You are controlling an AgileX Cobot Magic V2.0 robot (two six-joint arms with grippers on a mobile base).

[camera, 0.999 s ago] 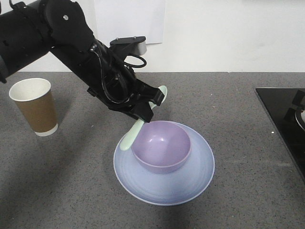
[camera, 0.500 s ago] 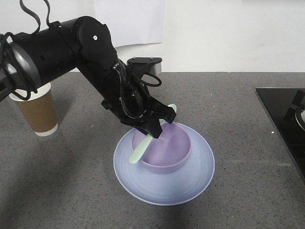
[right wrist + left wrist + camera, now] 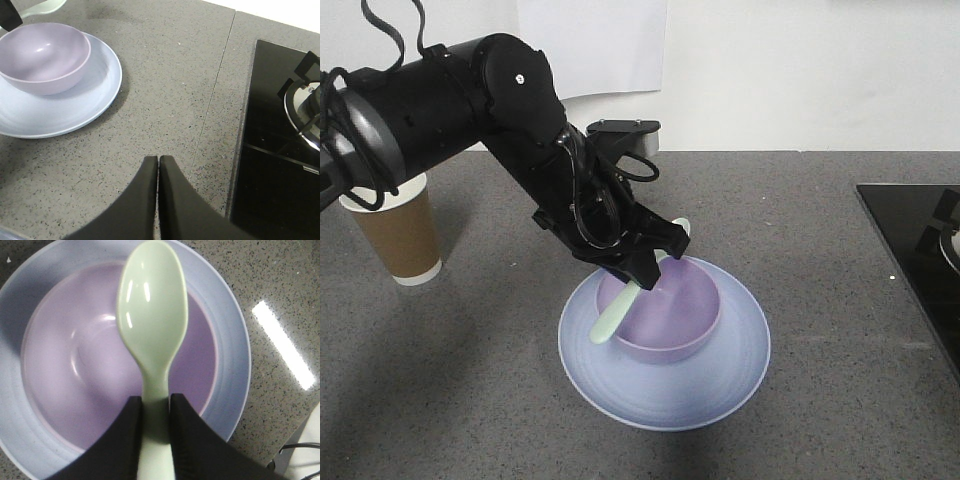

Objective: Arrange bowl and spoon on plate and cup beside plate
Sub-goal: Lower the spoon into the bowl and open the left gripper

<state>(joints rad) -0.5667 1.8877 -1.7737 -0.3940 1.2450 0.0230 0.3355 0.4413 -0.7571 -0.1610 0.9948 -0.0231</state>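
Leftmost, the brown paper cup (image 3: 395,228) stands upright on the grey speckled tabletop (image 3: 840,260), well apart from the plate and partly hidden at its rim by the black left arm (image 3: 450,100); that arm slants down and to the right, and its left hand (image 3: 645,262) is closed on the mint-green spoon (image 3: 620,305), the two dark fingers (image 3: 192,445) pressing either side of the flat handle just below the oval head; in the left wrist view the spoon's head (image 3: 152,305) hangs over the hollow of the bowl, and in the front view the handle end reaches down past the bowl's near-left rim above the plate, though whether the spoon touches either cannot be told; the lavender bowl (image 3: 670,315) sits upright in the middle of the pale blue-lavender plate (image 3: 720,385), which lies flat on the tabletop; farther right, the right hand (image 3: 158,175) hovers above bare tabletop with its fingers pressed together and holding nothing; at the far right, a black glass stove top (image 3: 270,150) with a metal burner (image 3: 305,107) is set into the tabletop.
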